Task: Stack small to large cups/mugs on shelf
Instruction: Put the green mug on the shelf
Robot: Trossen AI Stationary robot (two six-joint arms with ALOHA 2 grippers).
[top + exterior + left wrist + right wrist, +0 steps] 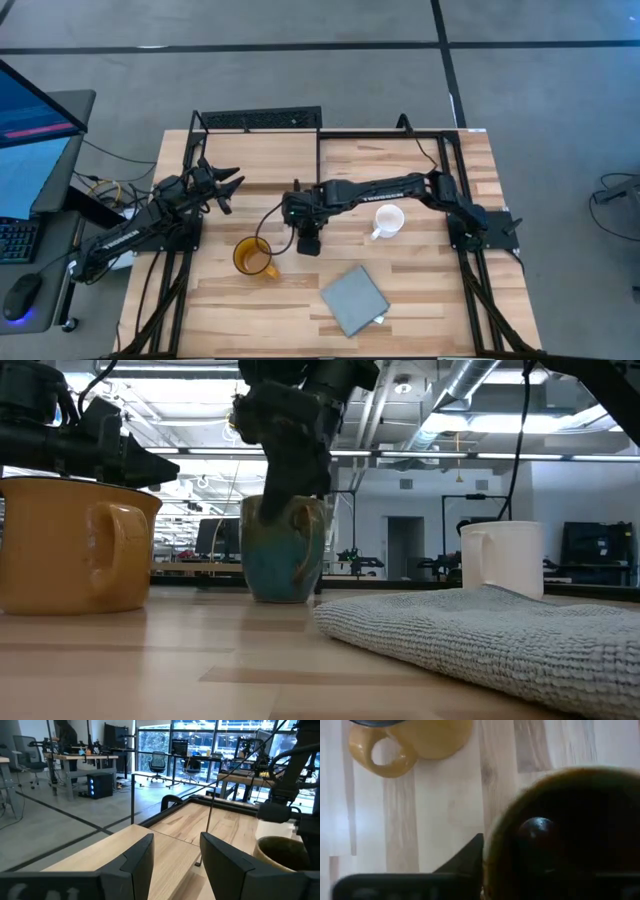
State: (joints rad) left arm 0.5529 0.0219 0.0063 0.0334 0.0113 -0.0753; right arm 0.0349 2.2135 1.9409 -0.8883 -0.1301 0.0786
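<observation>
The olive-brown mug point(283, 555) stands upright on the tabletop at mid-table. My right gripper point(306, 222) comes down on it from above and hides it in the high view. The yellow-orange mug point(252, 256) stands on its base near and left of it. The white mug point(389, 219) stands to the right. My left gripper point(175, 865) is open and empty, above the table's left part near the shelf point(262, 121) at the far left. My right gripper straddles the olive-brown mug's rim point(492, 837) from above, pointing down. One finger point(467, 857) lies against the outer wall. The other is lost in the mug's dark inside. The mug stands upright with its base on the table point(280, 598).
A grey folded cloth point(353, 298) lies near the table's front edge, right of the yellow-orange mug. Black frame rails run along the table's left and right sides. Bare wood lies between the mugs and the shelf.
</observation>
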